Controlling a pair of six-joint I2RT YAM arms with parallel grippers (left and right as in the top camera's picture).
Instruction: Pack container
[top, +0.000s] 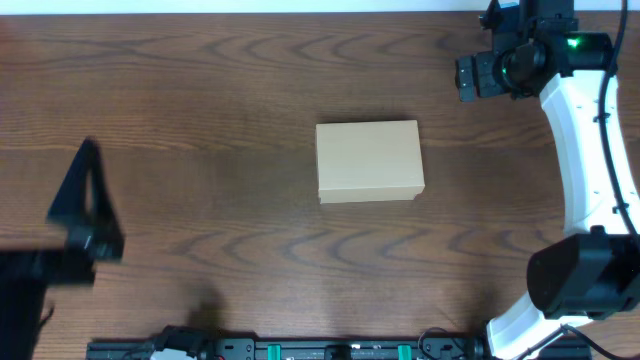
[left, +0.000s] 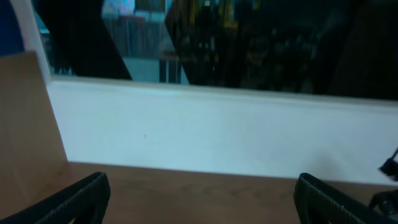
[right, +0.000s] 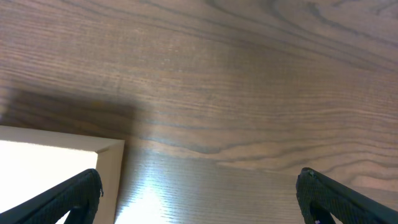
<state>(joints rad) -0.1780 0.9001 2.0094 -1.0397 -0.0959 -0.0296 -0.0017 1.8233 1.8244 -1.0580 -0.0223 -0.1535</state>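
— Where's the small rectangular tan cardboard box (top: 369, 161)?
— Closed, lying flat in the middle of the dark-brown wooden bench (top: 180, 90).
— The left tool (left: 202, 190)?
— Spread wide, gripping nothing, well apart from the box on its left.
— The right tool (right: 199, 183)?
— Also wide and empty, near the far right edge.

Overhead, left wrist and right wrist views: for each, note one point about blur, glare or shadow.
Overhead: evenly lit, the container sharp, the left arm blurred at the frame's edge. Left wrist: soft throughout, with the fingers and the dark background out of focus. Right wrist: a bright glare patch on the table low in the frame, and a dark shadow at left.
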